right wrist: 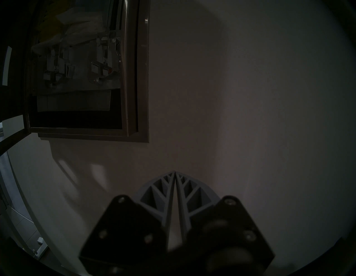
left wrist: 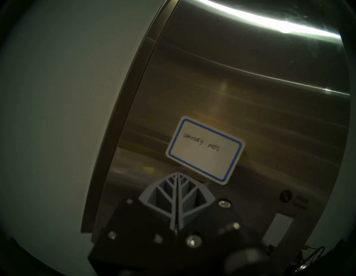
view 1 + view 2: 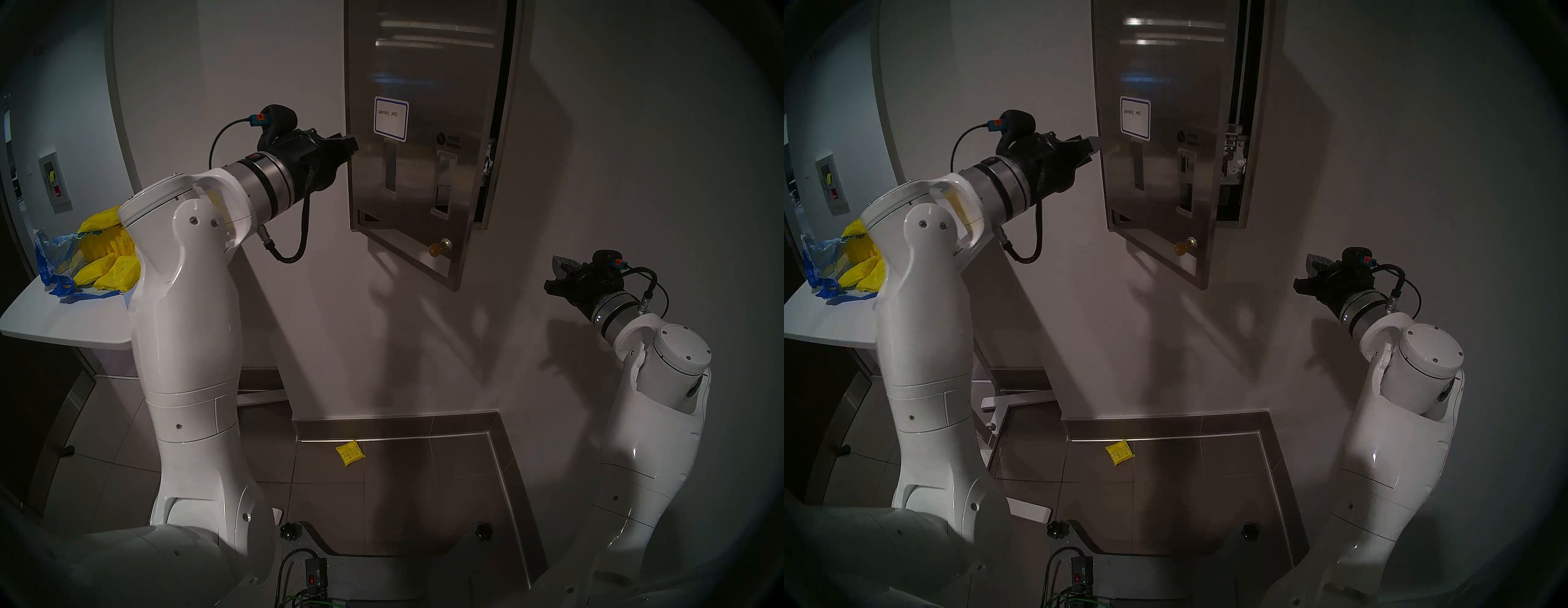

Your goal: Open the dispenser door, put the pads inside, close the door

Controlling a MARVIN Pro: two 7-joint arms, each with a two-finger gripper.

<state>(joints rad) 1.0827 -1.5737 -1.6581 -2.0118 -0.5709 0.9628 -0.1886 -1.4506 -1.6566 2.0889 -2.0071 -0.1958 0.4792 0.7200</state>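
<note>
Steel dispenser door ajar; yellow pads heaped on table, one on floor.

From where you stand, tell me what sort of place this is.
Probably a public restroom. A steel wall dispenser hangs with its dispenser door ajar, labelled for sanitary pads as far as it reads. The floor is tiled with a tile baseboard, and yellow pads sit on a white shelf.

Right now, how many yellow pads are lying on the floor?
1. A single yellow pad lies on the floor tiles by the wall, below the dispenser door. More could be hidden behind the arms.
</note>
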